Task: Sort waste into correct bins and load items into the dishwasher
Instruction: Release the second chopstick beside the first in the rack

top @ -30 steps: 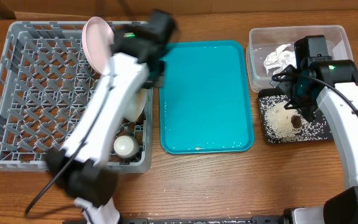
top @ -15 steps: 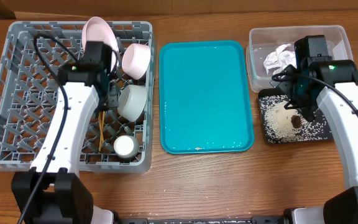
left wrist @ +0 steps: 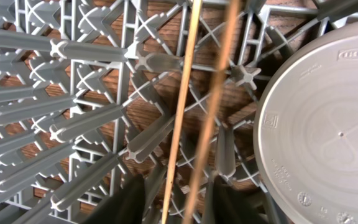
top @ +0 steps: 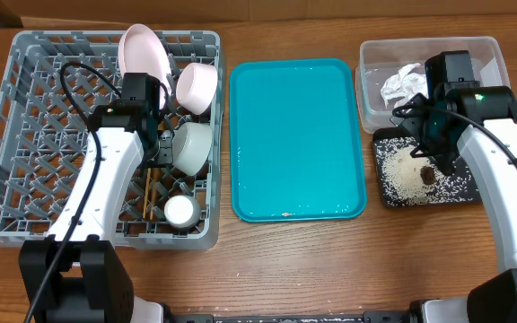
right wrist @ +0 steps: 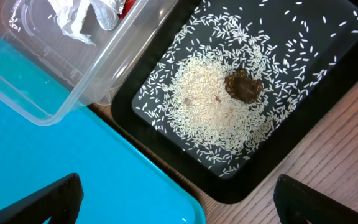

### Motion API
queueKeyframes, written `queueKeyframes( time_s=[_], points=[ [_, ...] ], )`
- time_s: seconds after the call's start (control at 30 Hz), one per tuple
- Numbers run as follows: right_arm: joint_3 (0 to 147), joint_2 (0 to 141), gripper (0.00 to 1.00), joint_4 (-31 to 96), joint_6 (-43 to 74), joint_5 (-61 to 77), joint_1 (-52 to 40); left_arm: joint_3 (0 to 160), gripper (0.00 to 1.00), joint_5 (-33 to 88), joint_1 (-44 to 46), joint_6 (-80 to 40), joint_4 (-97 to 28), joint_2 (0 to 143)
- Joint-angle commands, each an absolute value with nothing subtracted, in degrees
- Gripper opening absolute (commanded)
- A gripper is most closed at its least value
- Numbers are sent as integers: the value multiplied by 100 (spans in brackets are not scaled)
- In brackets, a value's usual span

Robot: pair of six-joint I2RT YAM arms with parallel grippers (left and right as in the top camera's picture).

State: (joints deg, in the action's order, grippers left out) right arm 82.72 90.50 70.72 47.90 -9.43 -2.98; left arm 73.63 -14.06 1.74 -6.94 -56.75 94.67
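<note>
**overhead / left hand:** Your left hand (top: 155, 151) is down inside the dish rack (top: 25, 135), in its right-hand columns, just beside the white bowl (top: 191, 148).
**overhead / chopsticks:** The two chopsticks (top: 148, 193) lie on the lattice floor and run from under the hand toward the near wall. The small cup (top: 181, 211) sits just to their right.
**overhead / other items:** The pink plate (top: 142, 49) stands upright at the far wall, with the second bowl (top: 197, 87) tilted beside it.
**overhead / right hand:** Your right hand (top: 433, 148) hovers over the black tray (top: 382, 193), well apart from the rack.
**left wrist / grip:** The fingers (left wrist: 129, 202) are parted. Both chopsticks run through the gap, long axis straight away from the hand, and neither finger visibly presses them. That reads as let go.
**left wrist / clearance:** The small cup's underside (left wrist: 328, 118) is close on the right.
**right wrist / grip:** The fingers (right wrist: 48, 202) are spread wide with nothing between them.
**right wrist / waste:** The rice (right wrist: 216, 106) and brown scrap (right wrist: 244, 86) are in the black tray. The napkin (right wrist: 79, 15) and a sliver of red wrapper (right wrist: 122, 6) are in the clear tub (right wrist: 55, 106).
**next move, my read:** Lift the left hand straight up. Any sideways drift likely drags the sticks or clips the bowl.
</note>
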Motion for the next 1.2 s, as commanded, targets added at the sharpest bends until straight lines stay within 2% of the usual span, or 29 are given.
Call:
queueKeyframes(
  time_s=[0.0, 0.23, 0.4, 0.57, 0.67, 0.7, 0.77, 0.8, 1.17],
  points=[
    [8418, 9002, 100, 7061, 4753, -1004, -287, 7328, 42, -1343, 152, -620, -5653, 9461],
    [8418, 9002, 100, 7061, 4751, -1004, -287, 7454, 38, -1024, 152, -862, -5826, 9459],
    [8418, 9002, 100, 7061, 4753, -1004, -287, 8184, 34, -578, 154, -860, -6606, 9349],
    [8418, 9002, 100, 7061, 4751, -1004, -287, 8897, 38, -198, 154, -832, -7269, 8888],
    [8418, 9002, 100, 7061, 4753, -1004, -287, 9004, 44, -23, 154, -834, -7393, 8444],
    [8418, 9002, 100, 7061, 4751, -1004, -287, 9004, 51, 23, 154, -845, -7419, 8294],
    [8418, 9002, 100, 7061, 4753, -1004, -287, 9002, 71, 25, 154, -913, -7529, 8036],
    [8418, 9002, 100, 7061, 4751, -1004, -287, 9002, 100, 23, 154, -921, -7561, 7935],
    [8418, 9002, 100, 7061, 4751, -1004, -287, 9000, 100, 69, 152, -1094, -7415, 7977]
  ],
)
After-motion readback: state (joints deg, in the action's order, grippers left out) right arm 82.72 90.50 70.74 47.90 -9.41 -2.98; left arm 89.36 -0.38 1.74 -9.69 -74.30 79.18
